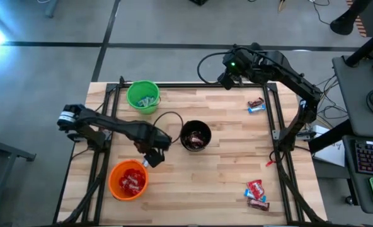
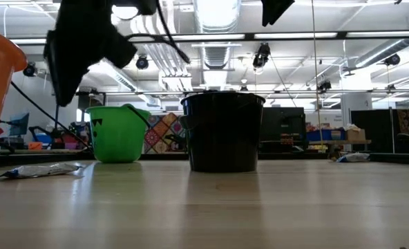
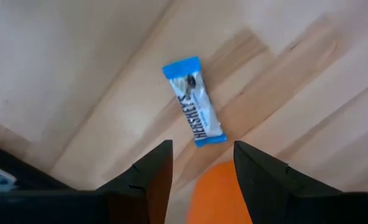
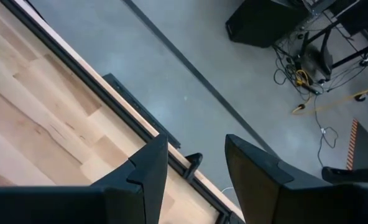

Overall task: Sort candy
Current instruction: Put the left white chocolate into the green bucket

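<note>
A blue-and-white wrapped candy (image 3: 193,111) lies flat on the wooden table, just beside the orange cup (image 1: 128,180). In the low view it shows as a pale wrapper (image 2: 42,169). My left gripper (image 3: 202,149) hangs open above it, pointing down, touching nothing; in the high view it (image 1: 150,159) is between the orange cup and the black cup (image 1: 195,135). My right gripper (image 4: 196,146) stands open and high over the table's far edge (image 1: 227,79), with nothing between its fingers. Red candies lie in the orange cup.
A green cup (image 1: 142,96) stands at the far left with pale wrappers in it. Loose candies lie at the far right (image 1: 256,104) and the near right (image 1: 256,194). A black cable (image 1: 167,116) loops beside the black cup. Black frame rails run along the table's edges.
</note>
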